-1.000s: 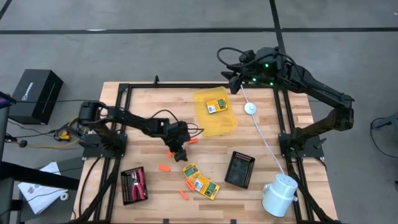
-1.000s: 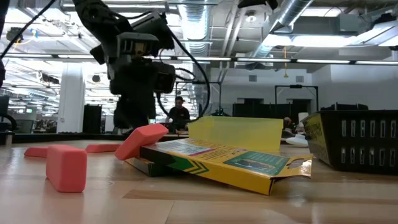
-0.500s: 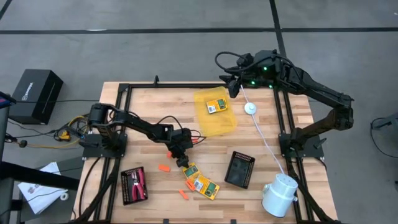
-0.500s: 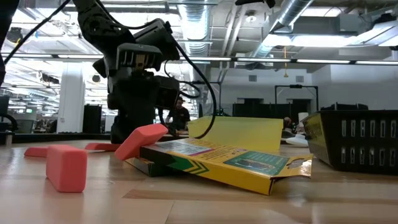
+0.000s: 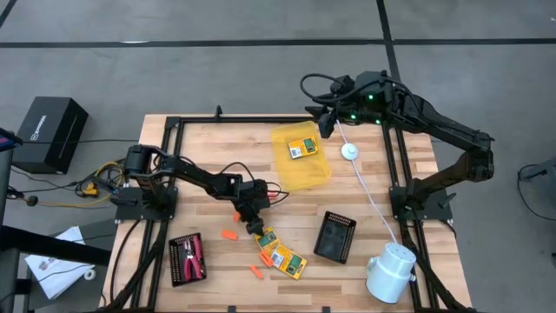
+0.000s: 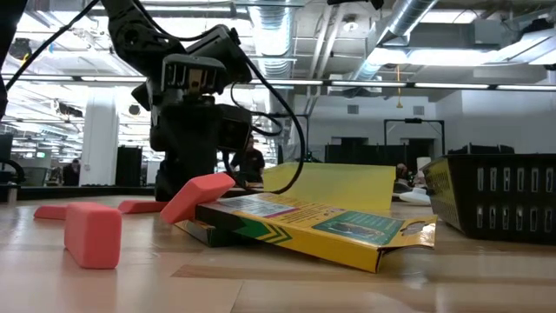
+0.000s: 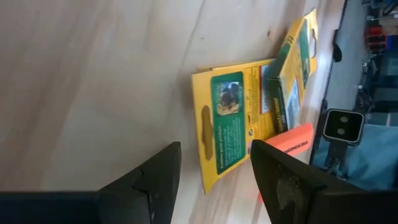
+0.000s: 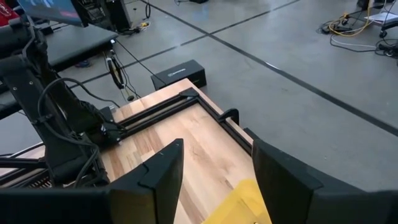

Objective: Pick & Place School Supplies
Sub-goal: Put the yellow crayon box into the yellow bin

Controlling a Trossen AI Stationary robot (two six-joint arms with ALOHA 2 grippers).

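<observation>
Left pincer released over card boxes; yellow tray holds one box (right pincer released too).

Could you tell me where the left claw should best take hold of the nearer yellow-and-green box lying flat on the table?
Probably across the narrow width of the yellow-and-green box, coming from above. It lies flat with its long edges free, and the open left claw already hovers over its end.
</observation>
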